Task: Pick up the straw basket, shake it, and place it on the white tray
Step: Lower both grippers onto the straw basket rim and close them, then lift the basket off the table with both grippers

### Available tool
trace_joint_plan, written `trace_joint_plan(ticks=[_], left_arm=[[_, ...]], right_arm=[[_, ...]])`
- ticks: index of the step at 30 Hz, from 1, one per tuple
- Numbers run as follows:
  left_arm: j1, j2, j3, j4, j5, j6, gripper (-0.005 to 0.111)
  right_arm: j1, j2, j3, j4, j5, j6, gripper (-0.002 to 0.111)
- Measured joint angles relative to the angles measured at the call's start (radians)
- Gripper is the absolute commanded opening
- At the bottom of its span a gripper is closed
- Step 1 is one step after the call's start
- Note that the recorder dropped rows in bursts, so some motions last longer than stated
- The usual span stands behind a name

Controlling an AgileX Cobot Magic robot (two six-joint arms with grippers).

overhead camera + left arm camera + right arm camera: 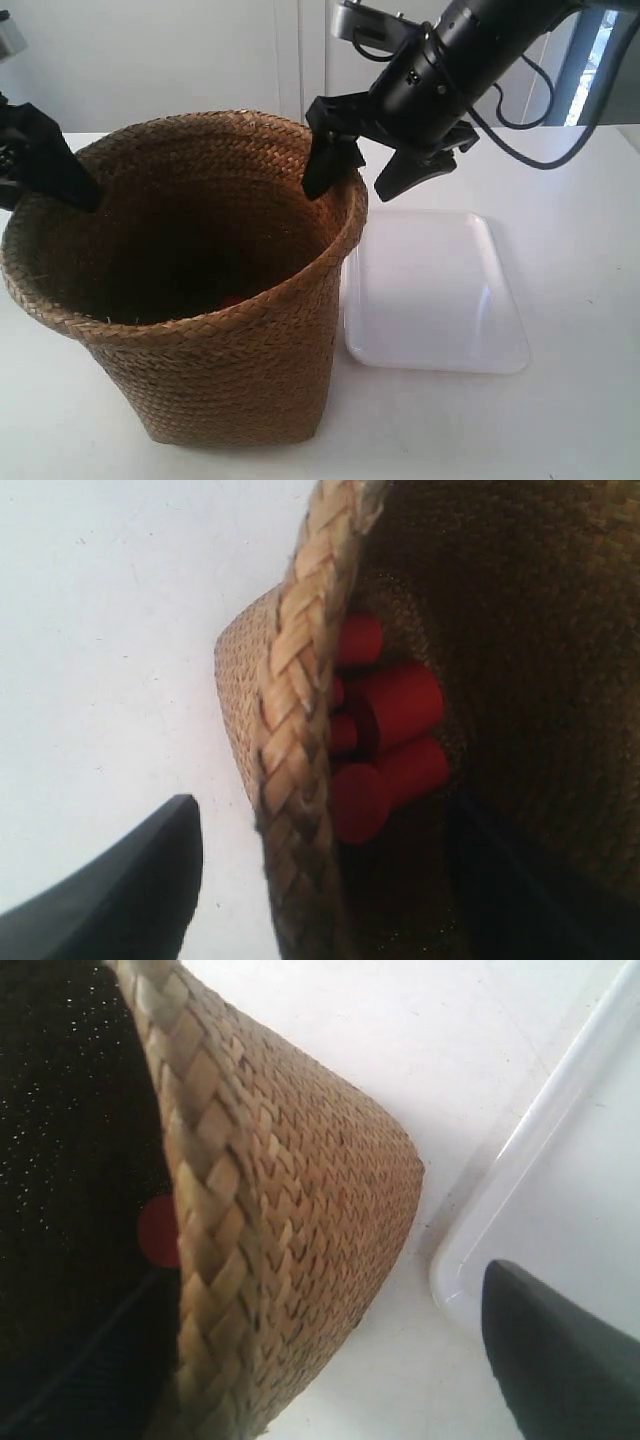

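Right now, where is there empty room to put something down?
The white tray is bare, right beside the straw basket. The table around the tray's other sides is bare too. Crowded: the basket's rim, straddled by the left hand and right hand, with red pieces inside.

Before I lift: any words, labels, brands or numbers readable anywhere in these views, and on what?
No readable text in any view.
The straw basket, the white tray, the red cylinders in the basket and the table: plain, unmarked.
The black arm at the exterior view's right: no legible label.
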Motion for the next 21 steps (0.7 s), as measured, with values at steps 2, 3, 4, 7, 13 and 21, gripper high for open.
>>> trace_joint_plan(ticks=[2, 3, 4, 7, 13, 21], left_arm=[[0.0, 0.0, 0.0, -0.008, 0.006, 0.0, 0.071], [0.0, 0.0, 0.0, -0.008, 0.008, 0.0, 0.071], [0.0, 0.0, 0.0, -0.009, 0.01, 0.0, 0.071], [0.0, 0.0, 0.0, -0.012, 0.014, 0.0, 0.071], [0.0, 0.0, 0.0, -0.004, 0.019, 0.002, 0.067], [-0.052, 0.0, 0.0, 0.003, 0.01, 0.023, 0.065]], right_arm=[[0.0, 0.004, 0.0, 0.007, 0.004, 0.0, 0.078], [0.001, 0.006, 0.0, 0.007, 0.01, 0.0, 0.078], [0.003, 0.011, 0.0, 0.007, 0.014, 0.0, 0.077], [0.007, 0.03, 0.0, 0.007, 0.02, 0.0, 0.075], [0.011, 0.047, 0.0, 0.005, 0.026, 0.005, 0.072], [0.011, 0.047, 0.0, -0.001, 0.045, 0.026, 0.072]])
